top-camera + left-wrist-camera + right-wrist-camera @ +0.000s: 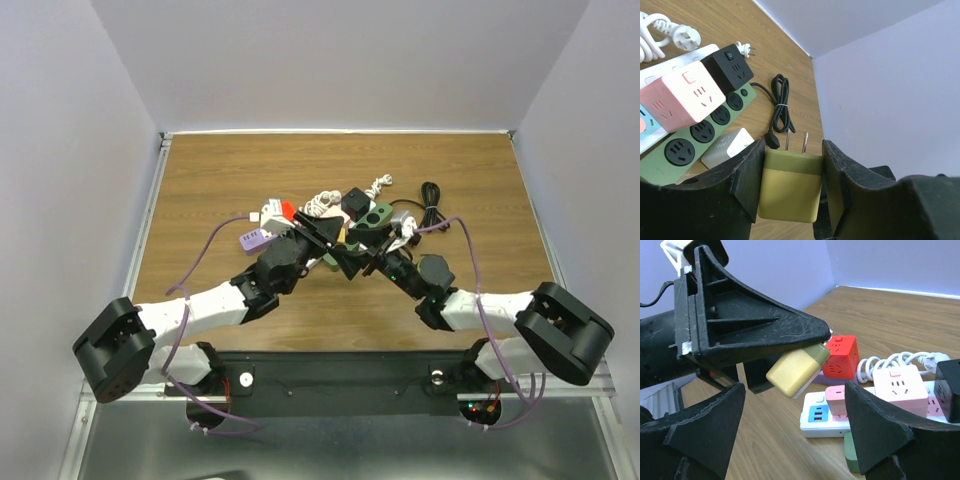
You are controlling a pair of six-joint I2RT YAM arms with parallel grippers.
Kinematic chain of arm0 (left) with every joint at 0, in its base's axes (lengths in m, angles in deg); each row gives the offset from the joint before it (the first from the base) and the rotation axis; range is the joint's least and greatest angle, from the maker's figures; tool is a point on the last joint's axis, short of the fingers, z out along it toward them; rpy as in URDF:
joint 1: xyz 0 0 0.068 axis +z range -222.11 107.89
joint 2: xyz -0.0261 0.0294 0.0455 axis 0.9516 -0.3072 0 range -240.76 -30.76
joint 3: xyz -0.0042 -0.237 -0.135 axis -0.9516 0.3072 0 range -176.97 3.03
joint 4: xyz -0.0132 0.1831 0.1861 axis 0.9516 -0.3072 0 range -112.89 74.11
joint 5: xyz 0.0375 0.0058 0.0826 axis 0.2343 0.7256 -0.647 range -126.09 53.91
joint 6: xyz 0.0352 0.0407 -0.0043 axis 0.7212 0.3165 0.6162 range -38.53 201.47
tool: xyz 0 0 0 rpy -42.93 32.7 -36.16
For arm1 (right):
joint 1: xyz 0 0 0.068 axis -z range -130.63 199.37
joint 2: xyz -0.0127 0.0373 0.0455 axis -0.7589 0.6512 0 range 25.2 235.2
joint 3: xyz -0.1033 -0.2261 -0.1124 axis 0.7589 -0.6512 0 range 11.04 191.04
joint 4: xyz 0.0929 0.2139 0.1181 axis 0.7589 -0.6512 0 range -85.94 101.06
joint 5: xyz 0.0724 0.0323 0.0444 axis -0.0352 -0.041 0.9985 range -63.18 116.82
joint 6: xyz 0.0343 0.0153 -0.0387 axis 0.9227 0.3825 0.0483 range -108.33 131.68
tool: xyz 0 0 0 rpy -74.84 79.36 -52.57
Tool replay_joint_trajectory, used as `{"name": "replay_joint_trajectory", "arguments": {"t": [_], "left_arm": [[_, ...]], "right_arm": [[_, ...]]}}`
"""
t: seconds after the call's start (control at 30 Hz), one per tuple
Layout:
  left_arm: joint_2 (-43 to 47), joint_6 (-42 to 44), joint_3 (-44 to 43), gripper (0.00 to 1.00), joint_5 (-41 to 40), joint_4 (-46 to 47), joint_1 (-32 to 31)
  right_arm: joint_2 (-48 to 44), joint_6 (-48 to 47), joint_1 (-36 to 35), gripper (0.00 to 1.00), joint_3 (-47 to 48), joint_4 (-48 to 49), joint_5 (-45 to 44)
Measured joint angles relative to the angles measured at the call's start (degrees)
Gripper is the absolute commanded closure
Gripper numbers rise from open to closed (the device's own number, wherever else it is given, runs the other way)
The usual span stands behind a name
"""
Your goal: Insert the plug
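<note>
Left gripper (792,172) tight on olive plug (789,192), green strip (700,137) near; right gripper (795,407) wide.

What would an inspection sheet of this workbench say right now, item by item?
Surface: wooden table, brown grain.
Job's things: yellow plug, two prongs pointing away from the hand; green power strip, its visible sockets empty.
Clutter: pink cube socket, black cube socket, red cube socket, white strip, small white adapter.
Grippers: left hand shut on the yellow plug; right hand open, holding nothing.
Cables: bundled black cable; coiled white cable; purple cables along the arms.
Surroundings: plain pale walls; nothing else seen.
</note>
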Motion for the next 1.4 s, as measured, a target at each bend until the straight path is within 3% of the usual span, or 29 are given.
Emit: {"name": "replay_joint_trajectory", "arguments": {"t": [0.27,0.37,0.53,0.67,0.7,0.77,0.83,0.97,1.0,1.07,1.1,1.17,1.27,1.4], "left_arm": [[1.6,-2.1,3.8,1.00,-1.1,3.7,-1.5],[1.8,-2.5,4.4,1.00,-1.3,4.3,-2.0],[3.2,-2.6,5.7,1.00,-2.8,5.5,-2.5],[5.5,-1.1,6.8,1.00,-4.7,5.6,-2.2],[5.8,-0.6,6.9,1.00,-4.7,5.5,-2.2],[6.1,0.5,6.9,0.99,-4.4,5.6,-2.2],[6.6,1.7,6.9,0.93,-3.7,5.5,-2.2],[7.8,3.9,6.9,0.68,-2.2,5.4,-2.2],[8.2,4.7,6.9,0.54,-1.7,5.1,-2.2],[9.1,6.8,6.9,0.40,-0.9,4.4,-2.1],[9.6,7.7,6.9,0.24,-0.4,4.2,-2.1],[11.1,10.6,7.2,0.08,0.3,3.5,-1.2],[14.4,14.5,8.9,0.02,0.4,2.6,0.2],[17.3,19.2,10.6,0.01,-0.3,2.2,1.9]], "right_arm": [[6.2,-0.6,-0.9,0.20,3.9,2.4,0.1],[8.2,-1.0,-1.1,0.39,4.6,2.8,0.0],[9.2,-1.4,-1.8,0.58,4.9,3.8,0.2],[9.3,-1.6,-1.9,0.85,4.9,4.5,-0.5],[9.3,-2.3,-1.9,0.99,4.9,4.7,-0.6],[9.2,-2.5,-2.2,1.00,4.9,4.9,-1.2],[8.8,-3.2,-2.4,1.00,4.9,4.7,-1.6],[6.8,-5.4,-3.0,1.00,4.9,2.5,-2.4],[6.1,-6.1,-3.2,1.00,4.9,1.5,-2.5],[4.4,-7.5,-3.5,1.00,5.2,-1.6,-2.5],[3.7,-8.1,-3.7,1.00,5.5,-3.1,-2.6],[2.5,-9.4,-3.9,1.00,6.2,-6.2,-5.0],[1.0,-10.9,-2.3,1.00,6.4,-11.1,-10.8],[-0.7,-11.8,-1.6,0.99,6.4,-17.3,-15.8]]}}
